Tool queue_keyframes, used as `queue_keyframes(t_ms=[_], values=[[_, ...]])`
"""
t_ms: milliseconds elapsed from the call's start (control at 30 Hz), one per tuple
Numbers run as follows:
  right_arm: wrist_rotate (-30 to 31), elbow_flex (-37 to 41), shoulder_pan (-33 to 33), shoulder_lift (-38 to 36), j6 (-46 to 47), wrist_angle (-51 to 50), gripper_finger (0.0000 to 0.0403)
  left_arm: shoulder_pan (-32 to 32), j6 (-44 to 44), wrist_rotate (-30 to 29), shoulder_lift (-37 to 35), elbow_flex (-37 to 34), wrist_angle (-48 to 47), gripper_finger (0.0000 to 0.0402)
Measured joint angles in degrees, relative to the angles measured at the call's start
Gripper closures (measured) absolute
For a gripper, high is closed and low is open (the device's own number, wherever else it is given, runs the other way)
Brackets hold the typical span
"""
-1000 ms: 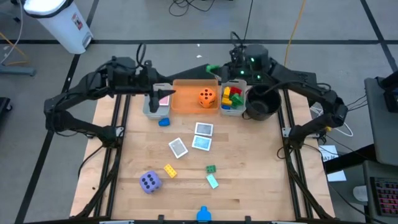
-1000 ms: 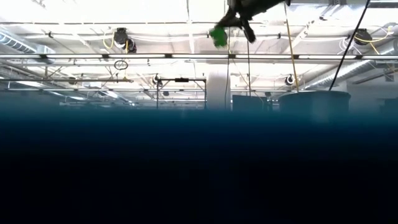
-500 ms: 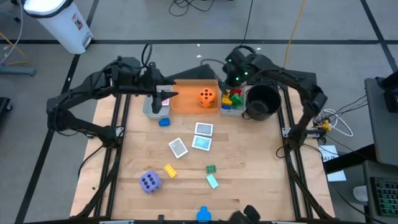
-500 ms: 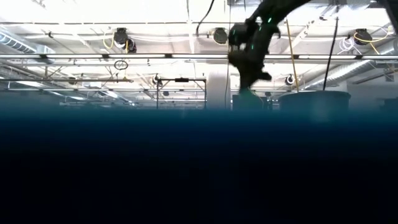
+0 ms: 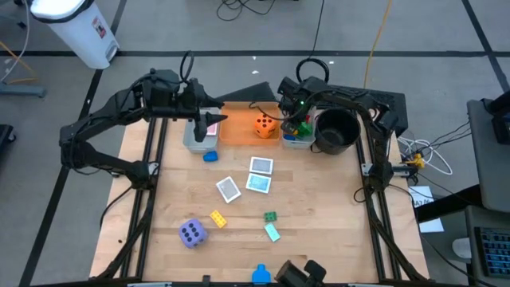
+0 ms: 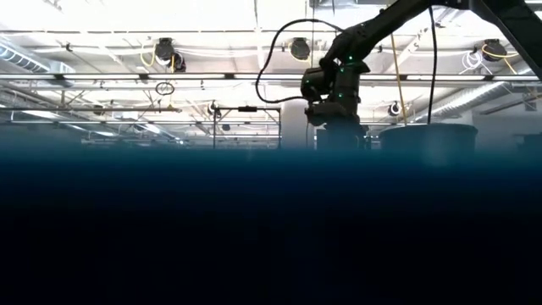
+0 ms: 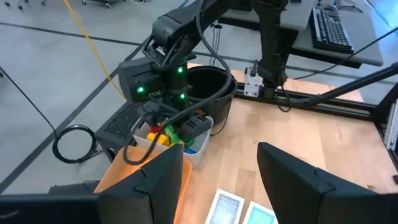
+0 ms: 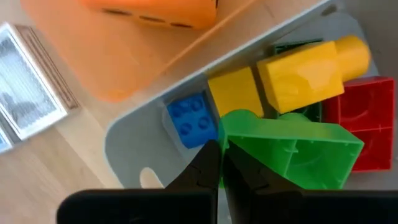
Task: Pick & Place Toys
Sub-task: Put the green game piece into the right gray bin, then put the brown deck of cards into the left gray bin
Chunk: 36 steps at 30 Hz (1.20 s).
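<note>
My claw (image 8: 221, 163) hangs just over the grey bin (image 8: 134, 146), its two dark fingers (image 8: 202, 168) drawn together with barely a slit between them. Their tips sit at the edge of the green brick (image 8: 292, 149), which lies on top of the pile. Beneath it are a blue brick (image 8: 191, 119), two yellow bricks (image 8: 305, 71) and a red brick (image 8: 364, 127). Beside the grey bin is the orange bin (image 8: 118, 59), holding the orange die (image 8: 158, 11). A picture card (image 8: 28, 84) lies on the wood outside.

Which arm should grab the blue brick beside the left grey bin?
Left. Its gripper is open, well above the blue brick; the right gripper is down in the brick bin beyond the orange bin.
</note>
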<state>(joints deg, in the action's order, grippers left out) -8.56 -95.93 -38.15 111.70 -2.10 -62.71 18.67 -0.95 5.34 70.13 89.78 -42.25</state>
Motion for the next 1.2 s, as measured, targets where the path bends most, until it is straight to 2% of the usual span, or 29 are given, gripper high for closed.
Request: queue_keyframes(t_ms=[333,733,933,1033,1200], values=[[0.86,4.71,0.15,0.00,-2.57,0.11,0.0390,0.12,-0.04,-0.02,0.00,-0.02,0.01,0.0188],[1.14,3.05,0.36,-2.20,-1.42,0.67,0.0275,0.12,-0.04,-0.66,0.00,-0.04,0.03,0.0188],[0.90,1.65,0.72,-8.58,3.25,5.35,0.0243,0.12,-0.58,-2.79,0.00,-0.04,0.03,0.0188],[0.77,1.59,1.26,-13.64,7.29,9.74,0.0239,0.12,-0.06,-3.94,-0.07,-0.04,-0.88,0.0188],[-0.72,2.13,3.48,-22.39,13.88,20.18,0.0243,0.12,-1.55,-3.95,-1.55,-0.07,-7.79,0.0188]])
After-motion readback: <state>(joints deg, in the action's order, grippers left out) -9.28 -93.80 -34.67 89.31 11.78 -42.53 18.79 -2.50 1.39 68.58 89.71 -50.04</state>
